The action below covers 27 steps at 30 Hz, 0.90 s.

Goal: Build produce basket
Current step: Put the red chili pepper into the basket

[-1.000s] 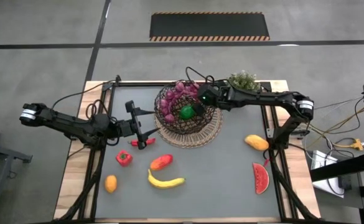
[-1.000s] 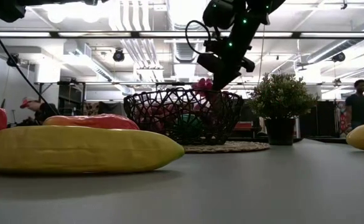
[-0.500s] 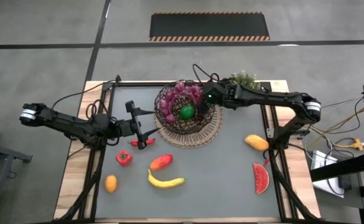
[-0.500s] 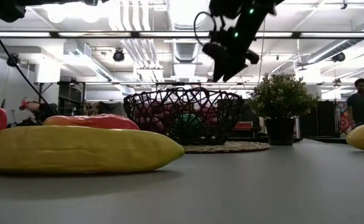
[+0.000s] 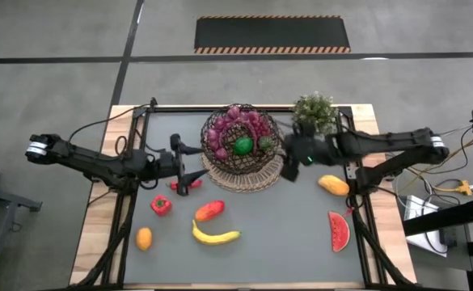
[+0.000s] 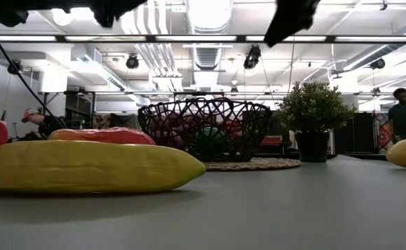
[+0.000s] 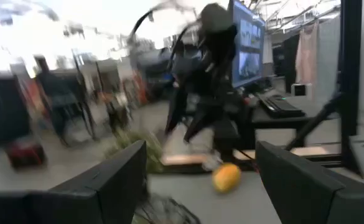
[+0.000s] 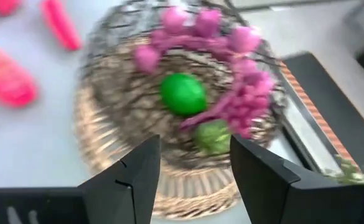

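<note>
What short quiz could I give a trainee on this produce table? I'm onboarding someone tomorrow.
1. True or false: the green lime lies inside the basket.
2. Multiple choice: which piece lies nearest the right hand? A) the banana B) the orange piece by the table's right edge C) the red pepper
3. Fill in: the purple ___ are in the basket beside the lime.

Key: 1 true; 2 B; 3 grapes.

High view is looking straight down on the tabletop (image 5: 301,234); low view is looking level across it, sharing the basket (image 5: 243,149).
</note>
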Motion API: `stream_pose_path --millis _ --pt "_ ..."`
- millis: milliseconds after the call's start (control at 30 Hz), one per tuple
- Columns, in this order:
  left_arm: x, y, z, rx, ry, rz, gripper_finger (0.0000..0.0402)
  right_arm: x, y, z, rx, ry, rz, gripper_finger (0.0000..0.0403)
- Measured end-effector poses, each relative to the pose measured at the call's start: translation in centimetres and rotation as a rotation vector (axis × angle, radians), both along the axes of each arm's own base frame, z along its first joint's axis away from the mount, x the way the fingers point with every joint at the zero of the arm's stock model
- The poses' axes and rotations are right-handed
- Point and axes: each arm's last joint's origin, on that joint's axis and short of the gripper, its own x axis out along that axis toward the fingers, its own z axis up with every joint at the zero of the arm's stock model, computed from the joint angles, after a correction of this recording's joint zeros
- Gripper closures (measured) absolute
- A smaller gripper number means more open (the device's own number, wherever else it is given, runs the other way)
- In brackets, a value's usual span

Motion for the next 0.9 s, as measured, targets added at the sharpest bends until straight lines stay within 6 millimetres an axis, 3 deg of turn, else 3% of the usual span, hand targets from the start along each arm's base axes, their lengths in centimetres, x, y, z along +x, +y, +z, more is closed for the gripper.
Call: stream_pose_path --millis 233,500,700,900 --pt "0.9 -0.7 -2.3 -0.311 0.171 -0.062 0.0120 -3.2 4.5 -1.3 -0.005 -0.053 0.208 0.0223" --pt "0.3 -0.6 -3.4 -0.568 0.819 0.174 0.0121 -5.5 5.8 -3.8 -0.006 -0.129 0.316 0.0225" --pt "0.0 -0.7 -5.5 -0.425 1.270 0.267 0.0121 -6.2 5.6 -5.2 -0.002 -0.168 0.317 0.0227" --pt "1.1 -0.7 -8.2 -0.265 1.450 0.251 0.0121 -6.5 5.5 -5.9 0.000 -0.182 0.318 0.0230"
